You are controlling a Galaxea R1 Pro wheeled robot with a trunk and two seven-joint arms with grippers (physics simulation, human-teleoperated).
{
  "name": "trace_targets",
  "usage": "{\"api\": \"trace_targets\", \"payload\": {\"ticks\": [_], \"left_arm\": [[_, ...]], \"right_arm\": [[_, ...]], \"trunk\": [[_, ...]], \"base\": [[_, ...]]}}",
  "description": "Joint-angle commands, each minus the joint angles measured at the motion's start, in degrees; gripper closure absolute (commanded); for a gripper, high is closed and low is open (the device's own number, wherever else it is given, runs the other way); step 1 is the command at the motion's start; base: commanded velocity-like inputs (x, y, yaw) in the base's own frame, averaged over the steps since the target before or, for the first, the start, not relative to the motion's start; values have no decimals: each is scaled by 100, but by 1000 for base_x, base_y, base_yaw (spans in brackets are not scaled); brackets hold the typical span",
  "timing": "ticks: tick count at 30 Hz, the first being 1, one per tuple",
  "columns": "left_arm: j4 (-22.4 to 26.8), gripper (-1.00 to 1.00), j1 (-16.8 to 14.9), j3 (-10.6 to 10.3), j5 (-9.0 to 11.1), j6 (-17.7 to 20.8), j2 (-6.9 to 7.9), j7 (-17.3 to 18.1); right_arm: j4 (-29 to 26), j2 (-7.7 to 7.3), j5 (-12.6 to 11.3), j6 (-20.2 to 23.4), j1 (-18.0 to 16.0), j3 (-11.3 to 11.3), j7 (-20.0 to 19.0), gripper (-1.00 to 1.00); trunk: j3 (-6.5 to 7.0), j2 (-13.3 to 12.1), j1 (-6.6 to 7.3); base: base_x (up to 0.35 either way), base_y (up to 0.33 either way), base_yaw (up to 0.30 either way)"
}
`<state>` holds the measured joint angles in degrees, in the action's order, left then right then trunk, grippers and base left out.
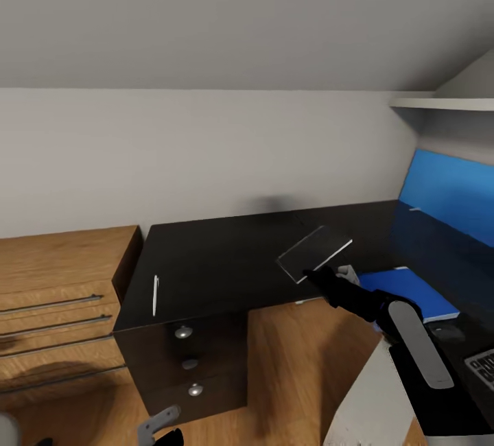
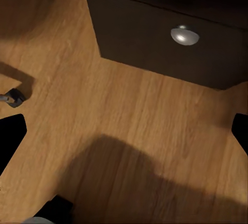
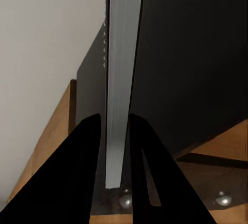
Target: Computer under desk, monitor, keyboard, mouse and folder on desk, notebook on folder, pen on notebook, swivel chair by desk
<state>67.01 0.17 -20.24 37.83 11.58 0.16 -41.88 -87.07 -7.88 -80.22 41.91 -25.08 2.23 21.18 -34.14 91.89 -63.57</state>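
My right gripper (image 1: pixel 321 273) is shut on the thin grey notebook (image 1: pixel 314 252) and holds it tilted above the black desk (image 1: pixel 219 254). In the right wrist view the notebook's pale edge (image 3: pixel 121 79) runs between the two black fingers (image 3: pixel 88 152). The blue folder (image 1: pixel 405 288) lies flat on the desk just right of that gripper. A white pen (image 1: pixel 155 295) rests near the desk's left front corner. A small dark mouse (image 1: pixel 446 330) and a corner of the keyboard (image 1: pixel 484 366) sit on the desk's right wing. My left gripper (image 2: pixel 124 131) hangs open over the wooden floor, facing the desk drawer's knob (image 2: pixel 184 34).
A light-wood dresser (image 1: pixel 62 295) stands against the desk's left end. The desk's drawers with silver knobs (image 1: pixel 183 331) face me. A bright blue panel (image 1: pixel 449 199) and a white shelf (image 1: pixel 439 103) are at the back right. A black caster (image 2: pixel 14 98) sits on the floor.
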Motion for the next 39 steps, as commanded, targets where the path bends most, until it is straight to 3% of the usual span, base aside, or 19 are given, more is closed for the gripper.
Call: {"api": "trace_targets", "payload": {"ticks": [1, 24, 39], "left_arm": [[4, -100, 1, -4, 13, 29, 2, -31], [-21, -100, -1, -15, 14, 29, 0, -31], [-94, -100, -2, -15, 14, 29, -13, -31]], "right_arm": [[-4, -5, -72, -8, -6, -8, 53, 100], [40, -10, -74, -9, -6, -144, 53, 100], [178, -23, -77, -5, -6, -194, 26, 100]], "trunk": [[-5, 3, 0], [-5, 3, 0], [-5, 3, 0]], "base": [[0, 0, -268], [0, 0, -266], [0, 0, -37]]}}
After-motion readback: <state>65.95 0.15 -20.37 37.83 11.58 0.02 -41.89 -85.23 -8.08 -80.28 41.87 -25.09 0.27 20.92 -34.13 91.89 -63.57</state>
